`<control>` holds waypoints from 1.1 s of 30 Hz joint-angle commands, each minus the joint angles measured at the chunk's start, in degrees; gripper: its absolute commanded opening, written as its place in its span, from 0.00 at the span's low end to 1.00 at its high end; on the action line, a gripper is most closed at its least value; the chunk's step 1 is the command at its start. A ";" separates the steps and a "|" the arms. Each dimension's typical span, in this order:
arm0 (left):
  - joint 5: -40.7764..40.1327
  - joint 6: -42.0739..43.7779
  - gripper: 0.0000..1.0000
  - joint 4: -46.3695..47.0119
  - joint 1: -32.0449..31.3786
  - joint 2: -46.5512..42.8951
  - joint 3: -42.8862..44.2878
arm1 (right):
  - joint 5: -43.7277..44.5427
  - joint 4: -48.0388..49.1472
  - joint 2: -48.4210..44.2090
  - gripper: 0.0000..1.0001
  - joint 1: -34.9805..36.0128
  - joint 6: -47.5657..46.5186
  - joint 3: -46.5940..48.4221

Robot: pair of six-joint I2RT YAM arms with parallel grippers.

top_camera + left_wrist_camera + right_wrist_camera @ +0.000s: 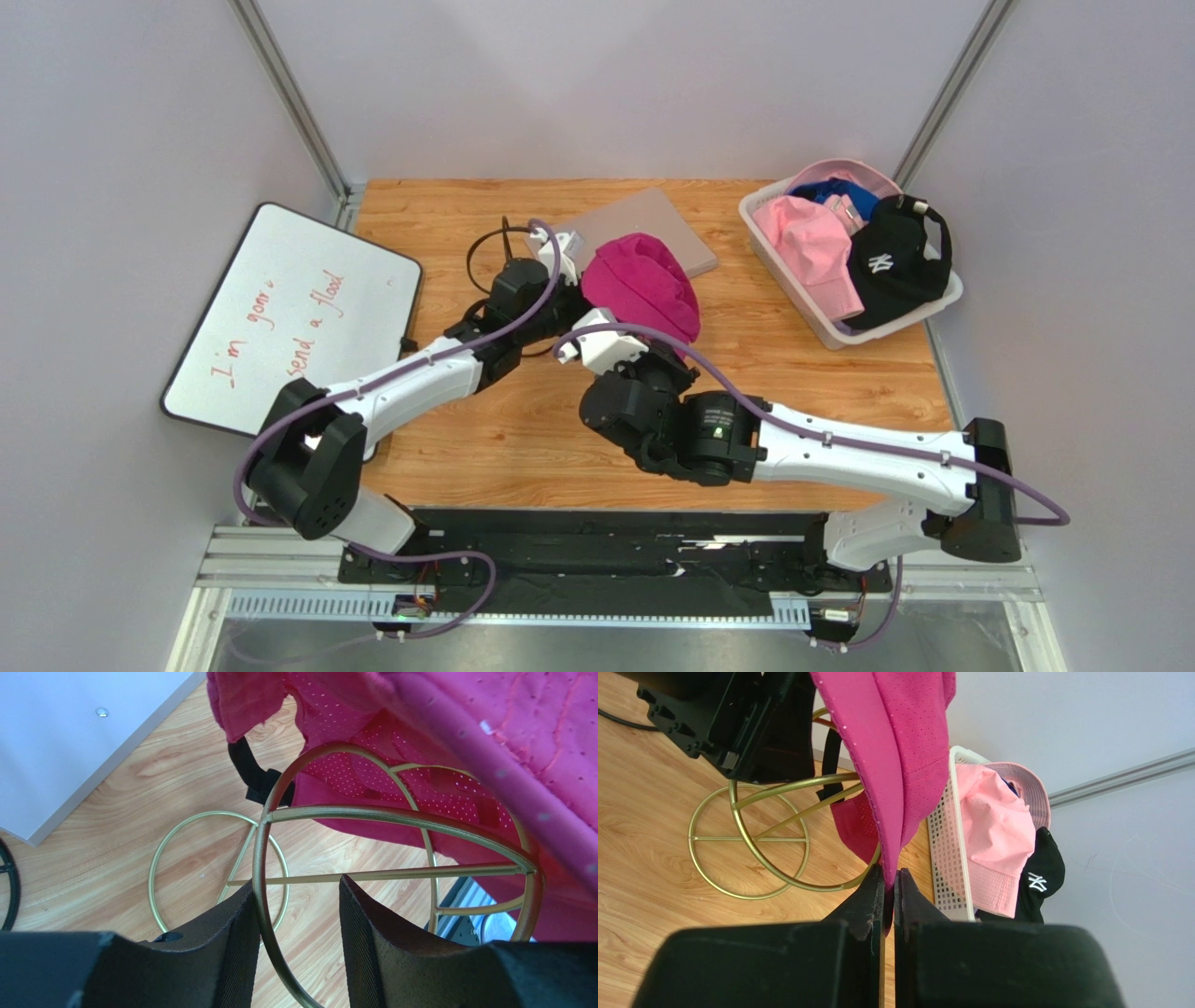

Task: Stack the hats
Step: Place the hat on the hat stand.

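Observation:
A magenta cap (641, 280) hangs over a gold wire frame (337, 814) near the middle back of the table. My right gripper (890, 873) is shut on the cap's lower edge (899, 756), just in front of the frame (738, 838). My left gripper (297, 883) is open; the frame's top ring passes between its fingers and rests against the left one. From above, the left gripper (561, 273) sits at the cap's left side and the right gripper (631, 333) at its near side. A pink hat (817, 252), a black cap (898, 259) and a blue cap (842, 193) lie in the basket.
The white mesh basket (779, 266) stands at the back right, near the table's edge. A whiteboard (295, 315) leans off the table's left side. Behind the cap lies a grey flat board (659, 231), and a black wire frame (491, 252) stands behind the left gripper.

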 commanded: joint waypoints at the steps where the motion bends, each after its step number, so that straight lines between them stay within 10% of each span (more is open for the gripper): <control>1: -1.22 0.36 0.52 2.10 -0.46 -2.14 2.36 | -0.36 -2.51 2.26 0.00 1.25 4.20 1.35; 10: -6.50 2.47 0.88 -6.43 -0.38 -14.44 -2.20 | -4.49 0.12 3.05 0.00 1.16 6.15 -2.60; 33: -9.40 -5.96 0.92 -11.54 -0.46 -35.57 -10.65 | -5.46 3.46 4.37 0.00 1.43 5.88 -7.43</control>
